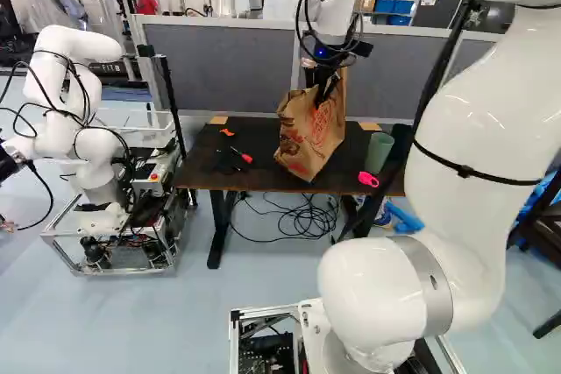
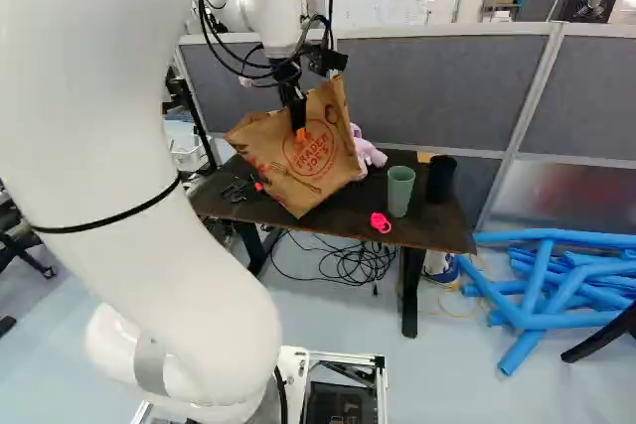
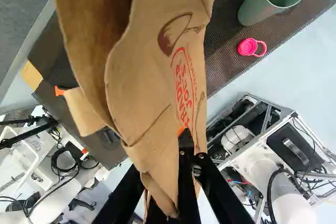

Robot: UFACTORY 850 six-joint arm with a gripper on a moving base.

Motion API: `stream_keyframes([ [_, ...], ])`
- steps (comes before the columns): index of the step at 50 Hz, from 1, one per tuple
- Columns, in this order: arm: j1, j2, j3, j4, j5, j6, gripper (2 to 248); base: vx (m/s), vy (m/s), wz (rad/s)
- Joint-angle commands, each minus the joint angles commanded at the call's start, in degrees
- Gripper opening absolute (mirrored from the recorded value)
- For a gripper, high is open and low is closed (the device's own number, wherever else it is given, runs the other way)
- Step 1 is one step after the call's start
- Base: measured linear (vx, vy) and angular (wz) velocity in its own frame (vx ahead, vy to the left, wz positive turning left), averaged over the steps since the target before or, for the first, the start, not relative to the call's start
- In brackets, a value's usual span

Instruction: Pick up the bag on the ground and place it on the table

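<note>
White jointed arm holding brown paper bag over dark table.
Black claw pinching it; lifting done, release apparently remaining.

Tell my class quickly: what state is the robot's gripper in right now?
Gripper: closed, holding the brown paper bag by its upper part, one finger on the bag's printed side.
</note>
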Motion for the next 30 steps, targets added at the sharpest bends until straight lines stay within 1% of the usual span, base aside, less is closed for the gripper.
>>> stream_keyframes([
  [19,1.77,-2.50,-2.79,-0.03,-2.53,0.00,21,0.000,0.000,0.000],
  [30,3.00,-4.67,-5.28,-0.03,-2.88,0.00,21,0.000,0.000,0.000],
])
